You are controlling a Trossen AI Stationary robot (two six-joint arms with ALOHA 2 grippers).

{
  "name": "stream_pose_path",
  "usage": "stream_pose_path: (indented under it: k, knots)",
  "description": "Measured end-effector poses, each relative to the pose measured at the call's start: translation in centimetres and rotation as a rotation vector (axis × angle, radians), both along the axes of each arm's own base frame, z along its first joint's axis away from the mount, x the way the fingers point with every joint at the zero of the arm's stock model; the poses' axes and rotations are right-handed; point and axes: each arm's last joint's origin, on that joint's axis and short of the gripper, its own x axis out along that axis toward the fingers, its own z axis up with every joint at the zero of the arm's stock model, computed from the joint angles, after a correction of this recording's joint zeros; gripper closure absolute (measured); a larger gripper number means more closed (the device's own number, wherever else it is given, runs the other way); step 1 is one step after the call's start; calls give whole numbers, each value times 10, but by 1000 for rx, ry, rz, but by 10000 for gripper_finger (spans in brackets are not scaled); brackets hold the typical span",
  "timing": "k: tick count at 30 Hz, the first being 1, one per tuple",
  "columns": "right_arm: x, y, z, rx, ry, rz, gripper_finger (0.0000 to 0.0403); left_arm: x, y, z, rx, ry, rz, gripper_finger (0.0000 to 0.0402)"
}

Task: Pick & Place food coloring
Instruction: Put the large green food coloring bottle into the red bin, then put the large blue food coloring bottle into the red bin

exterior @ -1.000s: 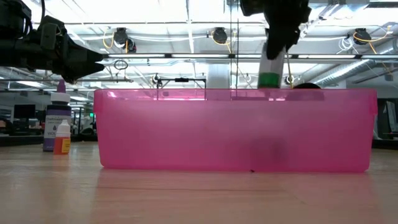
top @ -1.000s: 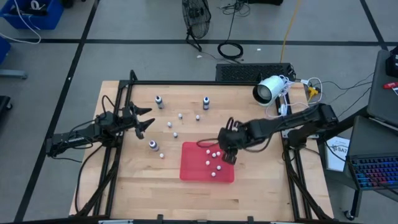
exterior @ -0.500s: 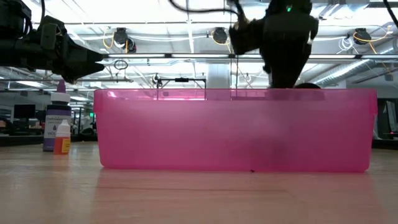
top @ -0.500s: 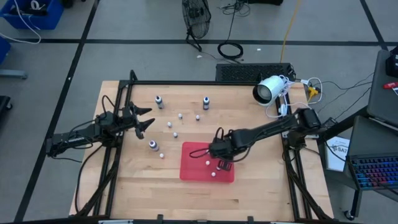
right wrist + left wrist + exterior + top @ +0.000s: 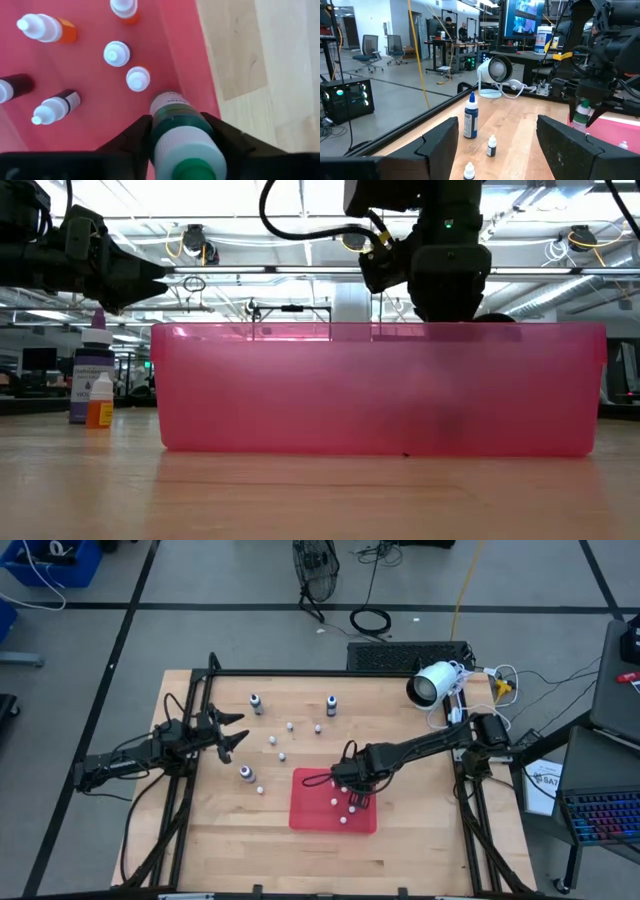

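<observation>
Right gripper jaws hold green bottle over red tray, small bottles close by. Left gripper jaws open, waiting at table's left.

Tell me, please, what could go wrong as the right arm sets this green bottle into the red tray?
The right gripper holds the green bottle above small bottles already in the red tray; lowered or dropped, it might knock them over. It also hangs close to the tray wall, so it could catch the rim or tip onto the table.
</observation>
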Motion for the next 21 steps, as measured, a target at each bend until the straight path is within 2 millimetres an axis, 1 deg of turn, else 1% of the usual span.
stream_pose_path:
  k: [2, 4, 7, 10, 13, 17, 21]
  knots:
    - [0, 0, 0, 1, -1, 0, 204, 0, 0, 0, 0, 0, 0, 133]
    - [0, 0, 0, 2, -2, -6, 177, 0, 0, 0, 0, 0, 0, 133]
    - [0, 0, 0, 2, -2, -8, 157, 0, 0, 0, 0, 0, 0, 133]
    - [0, 0, 0, 2, -2, -11, 155, 0, 0, 0, 0, 1, 0, 133]
    - [-2, -1, 6, 4, -17, -12, 161, 0, 0, 0, 0, 0, 0, 133]
    - [-4, -7, 25, 15, -77, -32, 172, 0, 0, 0, 0, 0, 0, 133]
    - [-7, -19, 54, 13, -190, -32, 181, 0, 0, 0, 0, 0, 0, 133]
